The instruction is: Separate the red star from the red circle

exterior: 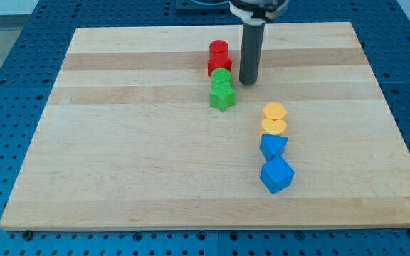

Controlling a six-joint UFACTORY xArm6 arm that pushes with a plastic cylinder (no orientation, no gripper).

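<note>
A red circle [218,49] stands near the board's top middle. A red star [213,67] touches it just below and is partly hidden by a green circle [221,77]. A green star [223,97] sits right below the green circle, so the four blocks form one column. My tip [247,82] rests on the board just right of this column, level with the green circle and a small gap away from it.
Two yellow blocks [274,112] [274,127] sit touching at the right of centre. Below them are a blue triangle [273,146] and a blue cube-like block [277,175]. The wooden board [119,142] lies on a blue perforated table.
</note>
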